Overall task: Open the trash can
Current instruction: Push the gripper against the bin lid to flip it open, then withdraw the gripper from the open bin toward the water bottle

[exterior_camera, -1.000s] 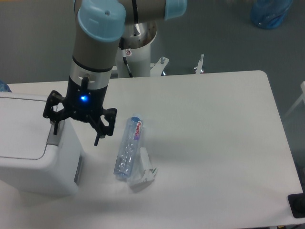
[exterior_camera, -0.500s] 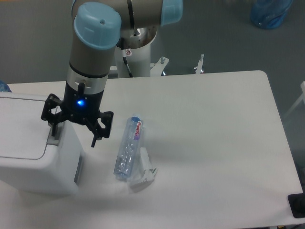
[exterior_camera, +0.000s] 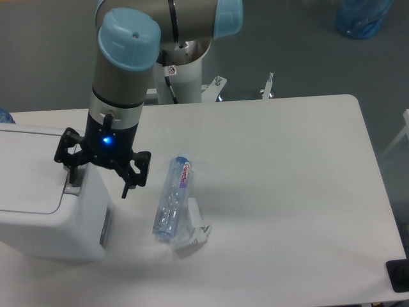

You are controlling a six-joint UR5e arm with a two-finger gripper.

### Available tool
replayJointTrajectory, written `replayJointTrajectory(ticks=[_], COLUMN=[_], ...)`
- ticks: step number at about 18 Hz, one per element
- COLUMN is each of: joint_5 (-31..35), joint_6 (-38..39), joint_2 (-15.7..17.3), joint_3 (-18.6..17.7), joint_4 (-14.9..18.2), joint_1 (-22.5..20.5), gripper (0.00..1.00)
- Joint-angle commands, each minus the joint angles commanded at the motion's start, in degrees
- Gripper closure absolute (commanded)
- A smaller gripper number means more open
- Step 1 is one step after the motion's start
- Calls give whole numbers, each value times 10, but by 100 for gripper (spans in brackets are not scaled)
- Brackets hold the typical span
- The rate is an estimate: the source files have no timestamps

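White tabletop [exterior_camera: 281, 166] fills most of the view, with grey floor behind it. At its left edge stands the trash can [exterior_camera: 38, 211], a big white box with rounded corners; its flat lid is closed, with a grey push tab [exterior_camera: 72, 187] at the lid's right side. The gripper [exterior_camera: 100, 171] is spread wide open, one finger over the tab, holding nothing. A clear bottle [exterior_camera: 171, 198] lies beside; its red label is unreadable.

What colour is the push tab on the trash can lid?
Grey, against the white trash can; the push tab shows partly under the hand in the fixed camera view.
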State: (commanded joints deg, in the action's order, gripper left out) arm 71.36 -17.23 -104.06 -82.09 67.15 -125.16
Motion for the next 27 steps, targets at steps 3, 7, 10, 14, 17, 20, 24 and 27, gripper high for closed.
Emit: replayJointTrajectory(ticks=[3, 7, 10, 14, 17, 20, 24, 27], joint_5=[3, 3, 3, 4, 17, 40, 52, 98], joint_6=[1, 4, 4, -3, -17, -72, -183, -248], joint_2=[0, 3, 3, -2, -16, -25, -51, -81], joint_3=[0, 13, 32, 44, 44, 36, 27, 25], joint_4=[0, 3, 3, -5, -41, -47, -47, -49], joint_1=[0, 0, -10, -39, -67, -122, -169, -178], gripper=[0, 0, 0, 0, 0, 0, 0, 0])
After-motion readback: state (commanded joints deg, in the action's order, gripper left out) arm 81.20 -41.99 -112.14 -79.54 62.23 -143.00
